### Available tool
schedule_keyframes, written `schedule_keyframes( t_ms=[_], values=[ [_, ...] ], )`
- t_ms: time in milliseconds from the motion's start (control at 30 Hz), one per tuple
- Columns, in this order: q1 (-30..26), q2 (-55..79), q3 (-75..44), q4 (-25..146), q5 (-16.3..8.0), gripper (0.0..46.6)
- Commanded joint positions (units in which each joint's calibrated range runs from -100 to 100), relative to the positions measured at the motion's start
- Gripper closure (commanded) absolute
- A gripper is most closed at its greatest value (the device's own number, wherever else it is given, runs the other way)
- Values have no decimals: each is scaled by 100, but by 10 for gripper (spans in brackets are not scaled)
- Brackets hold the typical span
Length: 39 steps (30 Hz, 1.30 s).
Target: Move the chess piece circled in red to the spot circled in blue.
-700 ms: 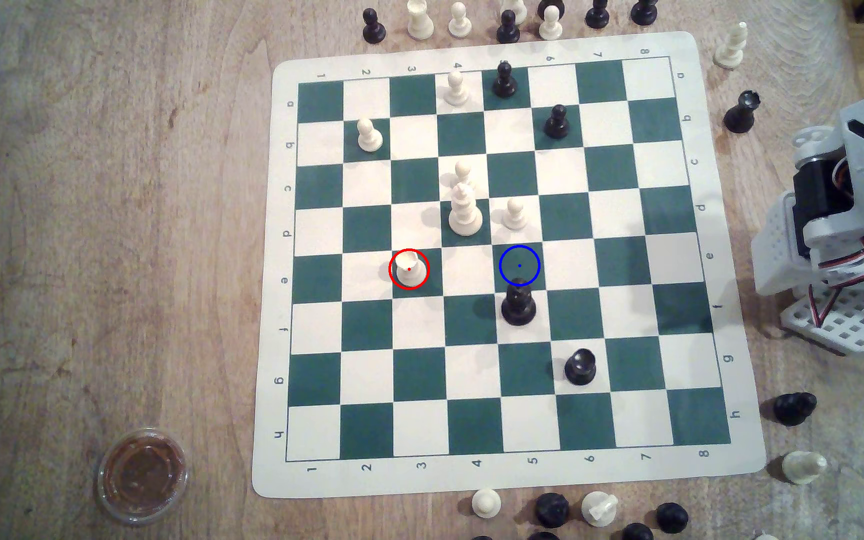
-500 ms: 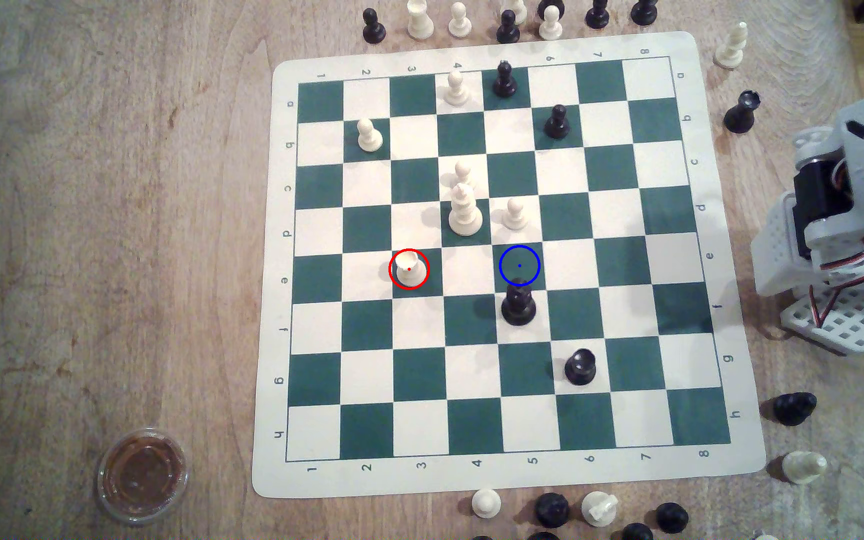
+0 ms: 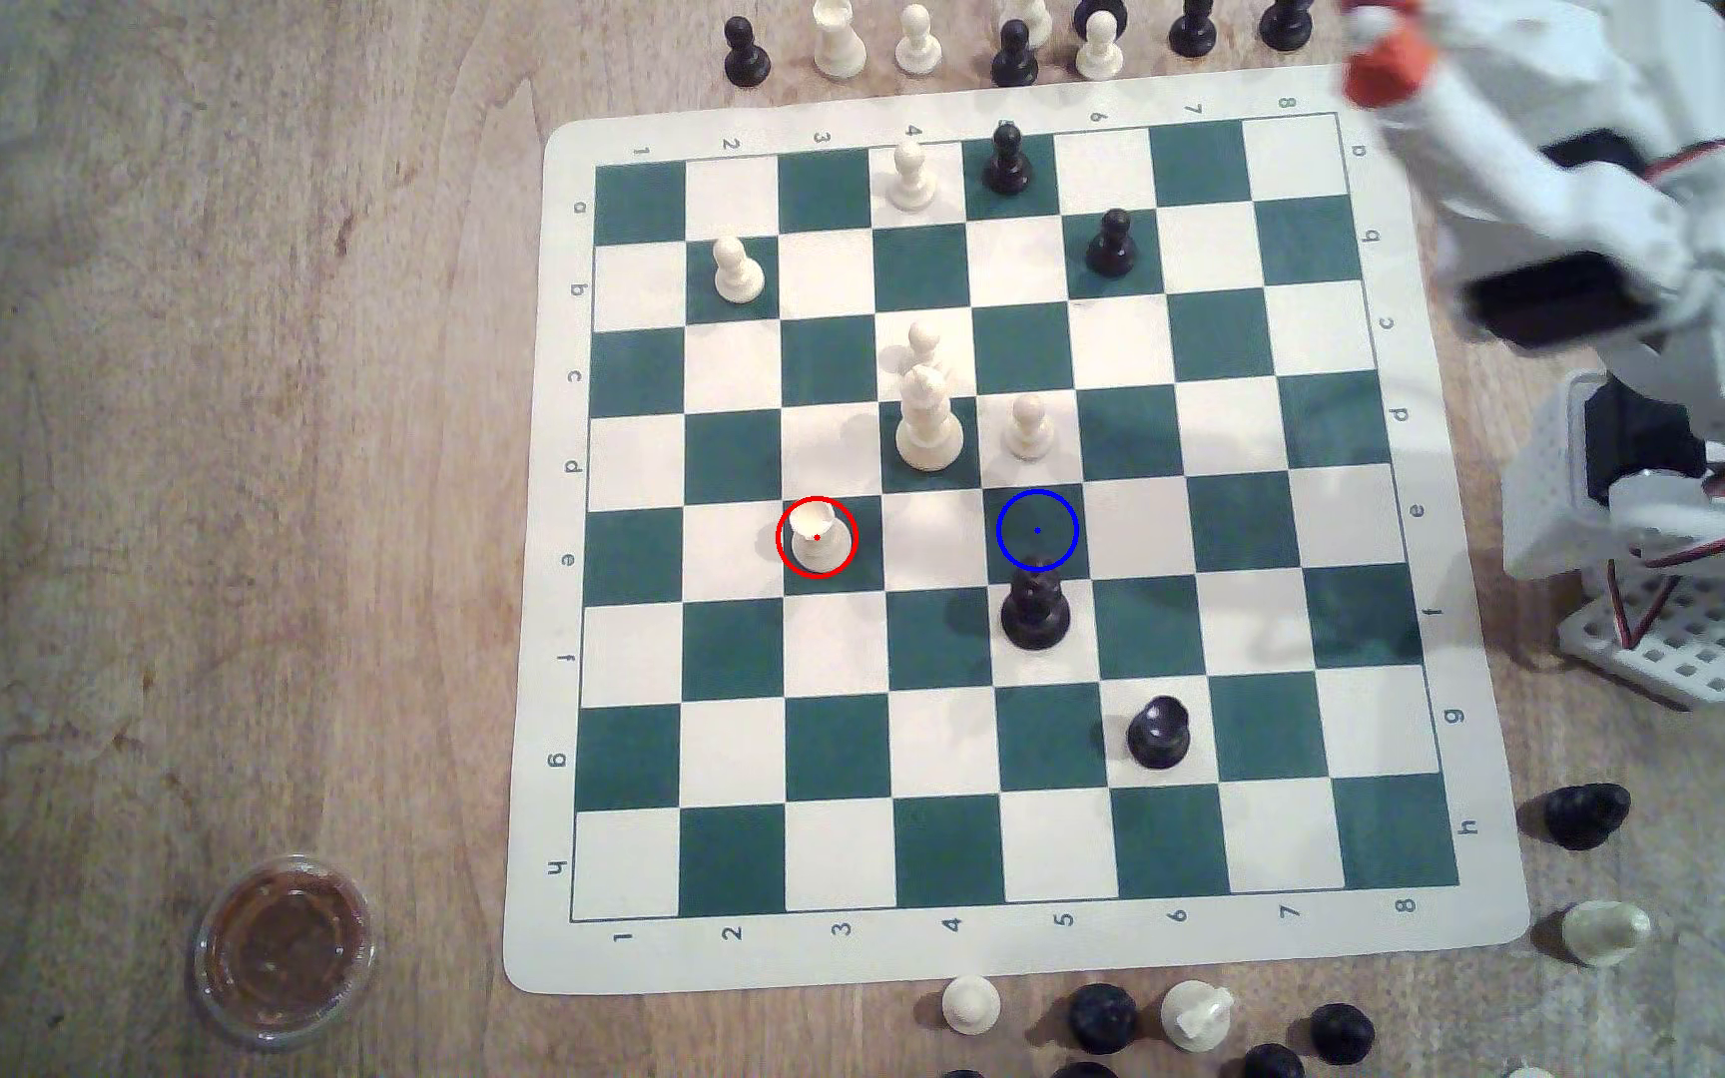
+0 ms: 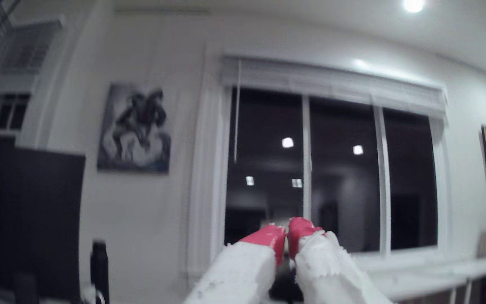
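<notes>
The chess piece circled in red [image 3: 817, 537], a short stout cream piece with a flat rimmed top, stands on a green square in row e, column 3. The spot circled in blue [image 3: 1037, 530] is an empty green square two columns toward the exterior view's right. My gripper [image 3: 1382, 57], white with red-orange tips, hovers blurred above the board's far right corner, well away from both. In the wrist view the red tips of the gripper [image 4: 287, 231] touch with nothing between them, pointing out at a room wall and dark window.
A tall cream piece [image 3: 929, 425] and a cream pawn [image 3: 1027, 427] stand just behind the blue spot, a black piece [image 3: 1035, 610] just in front. Captured pieces ring the board [image 3: 1439, 715]. A lidded cup [image 3: 283, 948] sits at the near left. The arm base [image 3: 1688, 539] is at the right.
The arm has unfolded from its base and turned, bringing the gripper into the exterior view over the board's far right corner. No pieces have moved.
</notes>
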Motion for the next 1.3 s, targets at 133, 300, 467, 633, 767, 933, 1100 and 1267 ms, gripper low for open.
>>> schedule_keyframes(
  t_ms=[133,300,467,633,767,933,1100,1267],
  values=[
    [-39,1678,-1547,2486,29,464],
    [-180,2875,-2354,3141,-5,464],
    [-273,3716,-2780,3264,-10,464],
    [-430,4794,-3632,3731,-479,464],
    [-539,5430,-4475,4664,-581,464],
    [-829,6440,-5382,5303,-557,439],
    [-790,7120,-5699,5451,-777,414],
    [-704,7892,-6633,6196,-904,396]
  ],
)
